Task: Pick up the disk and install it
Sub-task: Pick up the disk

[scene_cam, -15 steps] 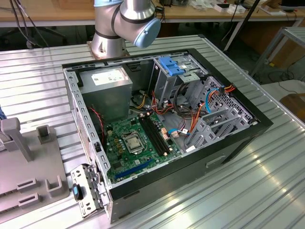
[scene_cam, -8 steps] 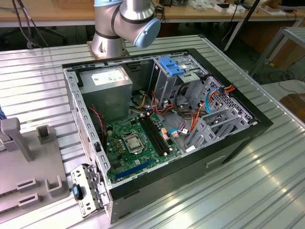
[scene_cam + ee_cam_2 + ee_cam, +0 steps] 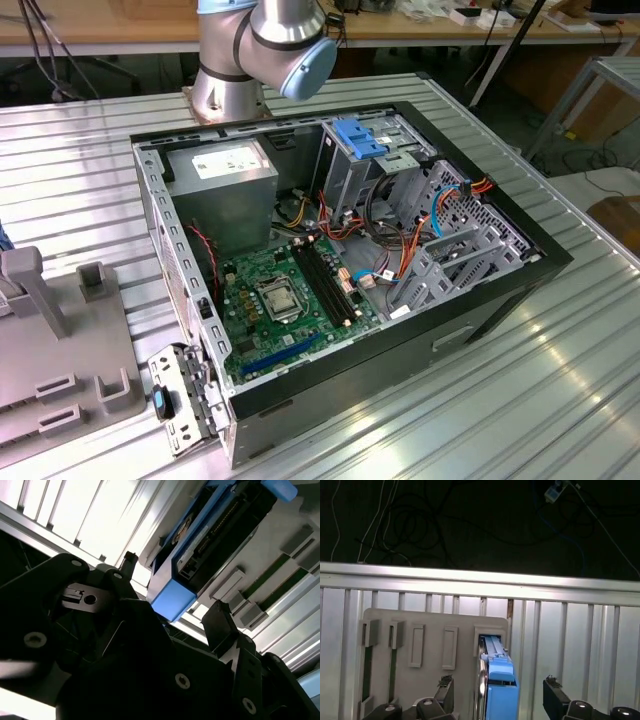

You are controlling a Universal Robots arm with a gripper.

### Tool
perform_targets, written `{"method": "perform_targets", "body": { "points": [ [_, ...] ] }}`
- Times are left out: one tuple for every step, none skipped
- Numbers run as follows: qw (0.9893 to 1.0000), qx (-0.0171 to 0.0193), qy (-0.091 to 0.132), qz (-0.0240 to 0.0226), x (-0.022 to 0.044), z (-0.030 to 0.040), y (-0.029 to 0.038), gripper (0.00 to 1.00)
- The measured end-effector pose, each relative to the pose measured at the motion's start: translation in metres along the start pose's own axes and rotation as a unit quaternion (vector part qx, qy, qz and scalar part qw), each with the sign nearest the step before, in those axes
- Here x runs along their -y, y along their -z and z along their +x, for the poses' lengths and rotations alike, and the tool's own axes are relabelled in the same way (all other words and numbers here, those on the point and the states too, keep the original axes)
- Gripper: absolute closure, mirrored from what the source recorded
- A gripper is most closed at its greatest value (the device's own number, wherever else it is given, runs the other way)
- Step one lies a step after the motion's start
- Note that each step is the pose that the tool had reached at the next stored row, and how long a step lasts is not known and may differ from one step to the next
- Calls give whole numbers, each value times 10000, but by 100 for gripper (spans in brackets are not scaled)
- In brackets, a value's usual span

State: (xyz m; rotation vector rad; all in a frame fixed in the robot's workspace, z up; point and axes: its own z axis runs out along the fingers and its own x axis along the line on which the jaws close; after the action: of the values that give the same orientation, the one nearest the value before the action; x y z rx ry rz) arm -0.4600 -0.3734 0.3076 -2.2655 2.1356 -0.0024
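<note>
Second wrist view shows the disk [image 3: 220, 530] — dark body, bright blue frame. In the first wrist view it stands on edge in a slot of the grey holder [image 3: 420, 620] on the ribbed surface [image 3: 570, 645]; the pincer [image 3: 498, 682] is open — fingers either side, not touching.

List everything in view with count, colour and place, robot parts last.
table: one, ribbed silver metal, under everything
holder plate: one, grey, on the table at the exterior view's left
disk: one, dark with bright blue bracket, on edge in a holder plate slot
computer case: one, black, lying open on the table
motherboard: one, green, on the case floor
power supply: one, grey, in a case corner
latch plate: one, light blue, atop the drive cage
cables: several, orange, red, blue, inside the case
arm: one, silver and light blue, at the exterior view's top
gripper: one, black, open astride the disk, not touching
</note>
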Motion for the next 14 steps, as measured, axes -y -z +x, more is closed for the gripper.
{"method": "perform_targets", "body": {
  "points": [
    [10000, 1, 0, 0, 0, 0, -12, 22],
    [10000, 1, 0, -1, 0, 0, -16, 22],
    [10000, 1, 0, -1, 0, 0, -16, 28],
    [10000, 1, 0, -2, -1, 0, -17, 35],
    [10000, 1, 0, 0, -1, 0, -18, 41],
    [10000, 1, 0, 0, 0, 0, -18, 41],
    [10000, 1, 0, 0, -1, 0, -19, 41],
    [10000, 1, -1, 0, 0, 0, -19, 41],
    [10000, 1, -3, 0, 0, 0, -19, 41],
    [10000, 1, -3, 0, 0, 0, -19, 43],
    [10000, 1, -4, 0, 0, 0, -19, 43],
    [10000, 1, -4, 0, 0, 0, -19, 43],
    [10000, 1, -4, 0, -1, 0, -19, 50],
    [10000, 1, -4, 0, -1, 0, -19, 50]
  ]
}}
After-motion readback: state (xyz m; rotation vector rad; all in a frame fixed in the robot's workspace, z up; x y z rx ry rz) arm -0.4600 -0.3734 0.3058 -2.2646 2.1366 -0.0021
